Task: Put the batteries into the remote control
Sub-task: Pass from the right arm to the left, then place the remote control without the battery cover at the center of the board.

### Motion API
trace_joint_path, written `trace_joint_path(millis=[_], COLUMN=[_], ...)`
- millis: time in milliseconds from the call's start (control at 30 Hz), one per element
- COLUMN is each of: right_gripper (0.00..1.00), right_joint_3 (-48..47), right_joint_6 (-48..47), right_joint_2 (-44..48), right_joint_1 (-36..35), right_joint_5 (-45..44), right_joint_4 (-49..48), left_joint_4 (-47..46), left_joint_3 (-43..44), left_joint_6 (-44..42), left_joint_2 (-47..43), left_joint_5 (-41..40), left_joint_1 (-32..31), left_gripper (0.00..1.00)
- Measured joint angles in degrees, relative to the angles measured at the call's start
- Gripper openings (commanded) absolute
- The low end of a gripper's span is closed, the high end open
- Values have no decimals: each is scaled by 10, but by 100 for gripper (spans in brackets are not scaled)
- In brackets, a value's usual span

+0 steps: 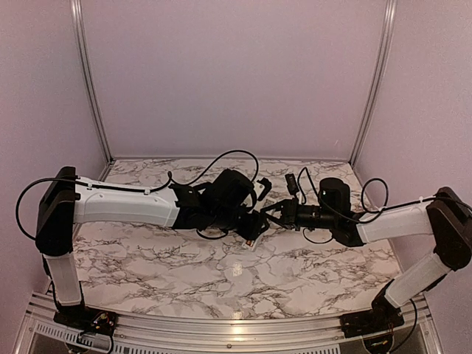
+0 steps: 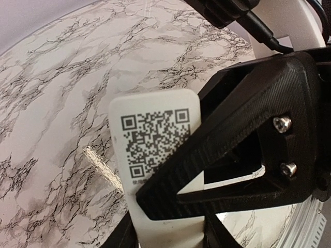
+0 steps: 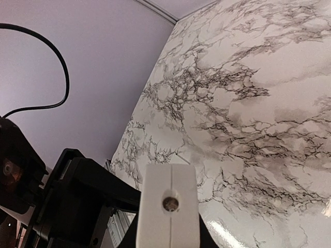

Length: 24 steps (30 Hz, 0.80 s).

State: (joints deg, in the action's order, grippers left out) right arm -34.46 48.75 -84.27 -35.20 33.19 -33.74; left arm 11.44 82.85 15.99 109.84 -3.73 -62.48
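White arms, black cables, silver screws

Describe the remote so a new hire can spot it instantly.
On the marble table, look at the middle, where the left arm and right arm meet. The remote is the slim white bar between them; unlike the black parts around it, it carries a QR sticker.

The remote control, a slim white bar, is held tilted above the counter, with a QR-code label on its flat back. Its end face has a centre seam and a round hole. A brownish speck at its tip may be one of the batteries.
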Motion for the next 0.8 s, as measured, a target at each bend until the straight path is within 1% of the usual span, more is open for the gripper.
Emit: trace_joint_path(millis=[33,67,167,233,267,333,400,533,633,667,700,800], right_gripper=[20,28,44,55,64,72,78,85,92,96,98,99], right_joint_3=[0,0,0,0,1,7,21,35,35,35,36,36], right_joint_6=[-1,-4,-4,-8,-9,-9,-14,-44,-76,-87,-97,-120], right_joint_2=[2,4,9,17,23,39,66,127,171,184,197,229], right_joint_1=[0,0,3,9,14,29,48,76,85,87,88,89], right_joint_5=[-2,-8,-5,5,12,19,24,20,4,-5,-12,-40], right_joint_4=[2,5,16,19,20,23,28,66,103,115,127,158], left_joint_4=[0,-1,2,13,16,22,41,110,163,179,195,240], left_joint_3=[0,0,0,-5,-7,-13,-21,-22,-13,-8,-2,19], left_joint_6=[5,10,2,-9,-13,-29,-53,-124,-175,-192,-209,-257], left_joint_2=[0,0,0,0,0,0,-1,-1,4,8,14,38], left_joint_5=[-4,-8,-5,1,4,19,38,74,99,107,114,129], left_joint_1=[-2,-3,-1,2,7,14,24,37,39,38,37,34], left_gripper=[32,30,26,26,26,28,30,30,30,30,30,30])
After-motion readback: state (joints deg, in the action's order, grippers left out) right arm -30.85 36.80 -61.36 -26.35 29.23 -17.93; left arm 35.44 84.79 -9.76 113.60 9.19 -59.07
